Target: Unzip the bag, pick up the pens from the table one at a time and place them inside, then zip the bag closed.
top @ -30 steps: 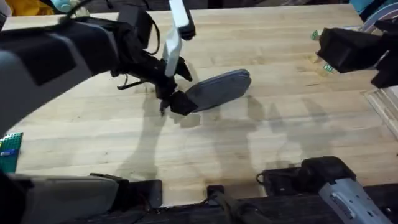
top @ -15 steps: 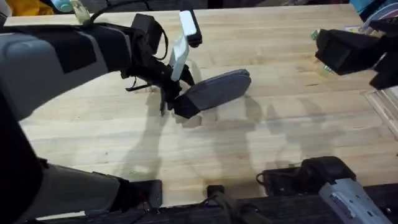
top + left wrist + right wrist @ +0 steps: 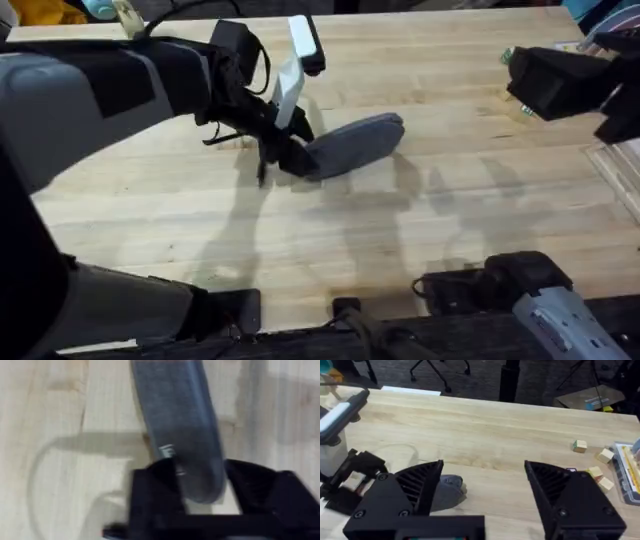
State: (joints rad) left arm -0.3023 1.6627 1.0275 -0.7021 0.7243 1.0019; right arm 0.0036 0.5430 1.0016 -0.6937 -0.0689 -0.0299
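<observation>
The bag [image 3: 355,143] is lying on the table [image 3: 420,230] a little toward the far edge and near the middle of its width, its long grey body slanting so that one end is pointing toward the far right and the other toward the left arm. The left gripper [image 3: 292,160] is sitting at that nearer, lower-left end, and its black fingers [image 3: 150,495] are standing on either side of the pouch's rounded tip (the wrist view is showing the grey fabric wedged between them), so the gripper is clamping on the end of the bag. The rest of the bag [image 3: 177,430] is stretching away from the fingers over the pale wood, with a small light tag showing on its side.

The right gripper [image 3: 560,80] is hovering high near the far right corner of the table, well apart from the bag. Its two fingers [image 3: 415,492] are spread wide with nothing between them. Beyond them the bag's end [image 3: 447,491] is peeking out, and a few small wooden blocks [image 3: 579,446] are lying near the table's right edge.
</observation>
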